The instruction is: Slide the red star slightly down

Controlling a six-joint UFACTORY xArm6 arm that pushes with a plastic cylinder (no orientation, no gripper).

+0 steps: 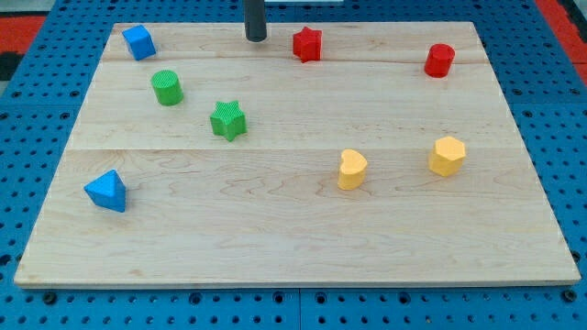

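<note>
Camera view: my tip [256,38] rests on the wooden board [293,247] near the view's top edge, holding nothing (a bare rod). Red star [307,44] sits just to the view's right of my tip, not touching it. Red cylinder [439,60] stands farther right.

Pale wooden board [293,229] on blue pegboard [27,101]; red strip, possibly matting [564,18].
</note>
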